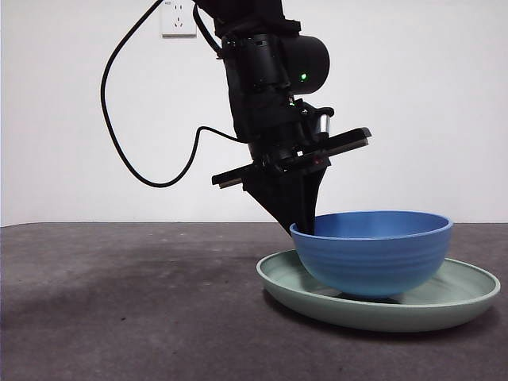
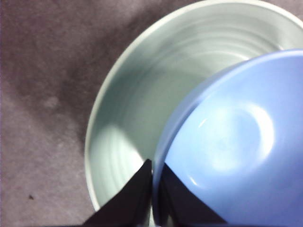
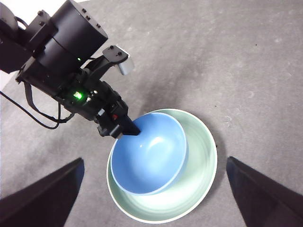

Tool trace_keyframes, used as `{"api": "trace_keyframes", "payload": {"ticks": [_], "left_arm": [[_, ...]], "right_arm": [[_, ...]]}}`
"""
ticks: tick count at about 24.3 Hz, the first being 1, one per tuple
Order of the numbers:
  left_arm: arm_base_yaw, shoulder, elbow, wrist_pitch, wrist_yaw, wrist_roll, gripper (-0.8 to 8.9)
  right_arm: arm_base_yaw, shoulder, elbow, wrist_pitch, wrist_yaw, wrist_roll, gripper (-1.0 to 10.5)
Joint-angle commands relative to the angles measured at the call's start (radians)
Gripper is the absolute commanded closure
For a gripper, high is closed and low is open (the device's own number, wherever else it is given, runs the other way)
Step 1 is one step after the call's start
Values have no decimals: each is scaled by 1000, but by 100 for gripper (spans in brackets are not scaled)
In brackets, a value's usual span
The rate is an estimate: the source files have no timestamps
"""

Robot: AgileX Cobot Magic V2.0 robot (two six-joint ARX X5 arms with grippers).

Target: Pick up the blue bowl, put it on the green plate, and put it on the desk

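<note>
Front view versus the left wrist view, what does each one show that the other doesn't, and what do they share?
Only the front view shows the wall socket, the black cable and the whole body of the arm coming down from above, plus the blue bowl's ridged outer wall. Only the left wrist view looks down into the bowl's glossy inside. Both show the left end effector pinching the bowl's rim between shut jaws, and the bowl sitting in the green plate, off-centre, on the desk.
</note>
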Motion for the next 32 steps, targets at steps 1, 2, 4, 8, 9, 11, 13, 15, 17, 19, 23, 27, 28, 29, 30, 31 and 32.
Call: {"api": "trace_keyframes", "payload": {"ticks": [1,2,4,8,9,11,13,15,17,19,23,27,28,29,30,31,32], "left_arm": [[-8,22,32,-13,-8,2,781],[-8,22,32,-14,-8,2,740],[-8,22,32,1,-8,1,556],[1,22,96,-25,-8,10,267],[9,22,135,-63,-8,10,220],[24,21,224,-151,-8,31,157],[41,5,302,-222,-8,52,152],[51,-37,348,-290,-8,86,153],[54,-107,351,-337,-8,119,157],[55,-192,351,-394,-8,153,156],[55,-376,350,-467,-8,174,157],[62,-574,323,-467,-9,241,157],[64,-629,287,-466,-9,249,157],[67,-689,237,-465,-9,256,157],[69,-753,171,-460,-9,257,157],[69,-792,128,-453,-9,257,157],[70,-850,64,-439,-9,256,157]], "right_arm": [[3,3,16,8,0,-14,468],[3,3,16,7,0,-14,468],[3,3,16,7,0,-14,468],[3,3,16,6,0,-15,468],[3,3,16,7,0,-17,468],[3,3,16,7,0,-17,468],[3,3,16,6,0,-18,468],[3,3,16,6,0,-18,468],[3,3,16,7,1,-22,468],[3,3,16,7,1,-29,468],[3,3,16,6,0,-29,468],[3,3,16,-6,0,-29,468],[3,3,16,-10,0,-29,468],[3,3,16,-16,0,-29,468],[3,3,16,-23,0,-29,468],[3,3,16,-26,0,-29,468],[3,3,16,-31,0,-29,468]]}}
